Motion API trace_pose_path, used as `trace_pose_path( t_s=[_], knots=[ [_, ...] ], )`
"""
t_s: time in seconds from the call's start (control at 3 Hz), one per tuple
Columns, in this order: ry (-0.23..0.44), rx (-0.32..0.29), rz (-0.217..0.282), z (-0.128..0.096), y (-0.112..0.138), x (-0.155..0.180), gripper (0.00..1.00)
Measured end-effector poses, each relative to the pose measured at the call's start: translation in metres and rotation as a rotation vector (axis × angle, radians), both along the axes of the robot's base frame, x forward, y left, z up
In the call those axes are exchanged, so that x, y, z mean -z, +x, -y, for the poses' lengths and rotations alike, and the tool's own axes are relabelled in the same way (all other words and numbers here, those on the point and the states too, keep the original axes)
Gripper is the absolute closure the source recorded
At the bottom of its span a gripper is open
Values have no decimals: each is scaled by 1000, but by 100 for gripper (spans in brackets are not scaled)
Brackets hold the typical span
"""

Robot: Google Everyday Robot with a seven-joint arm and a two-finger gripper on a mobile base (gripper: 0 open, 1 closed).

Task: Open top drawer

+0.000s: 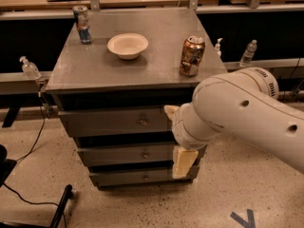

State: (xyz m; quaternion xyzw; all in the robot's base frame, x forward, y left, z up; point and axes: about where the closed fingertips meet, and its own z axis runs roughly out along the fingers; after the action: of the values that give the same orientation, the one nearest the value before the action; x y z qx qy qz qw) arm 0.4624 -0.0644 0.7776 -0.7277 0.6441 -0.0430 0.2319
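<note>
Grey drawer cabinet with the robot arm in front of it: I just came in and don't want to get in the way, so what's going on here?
A white robot arm reaches across the cabinet front from the right. Its gripper hangs low near the right edge, partly in front of the top drawer. That drawer is shut, its knob untouched. A bowl, a brown can and a blue can sit on top.

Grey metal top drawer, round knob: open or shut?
Shut: grey metal top drawer shows no interior, front not pulled out. Cream gripper hangs before the drawers, off its knob.
</note>
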Motion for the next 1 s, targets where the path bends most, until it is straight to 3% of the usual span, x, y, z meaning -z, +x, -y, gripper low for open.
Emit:
trace_pose_path(
  t_s=[0.67,1.0],
  knots=[
    [-116,-52,131,24,39,38,0],
    [-137,-53,201,37,72,69,0]
  ],
)
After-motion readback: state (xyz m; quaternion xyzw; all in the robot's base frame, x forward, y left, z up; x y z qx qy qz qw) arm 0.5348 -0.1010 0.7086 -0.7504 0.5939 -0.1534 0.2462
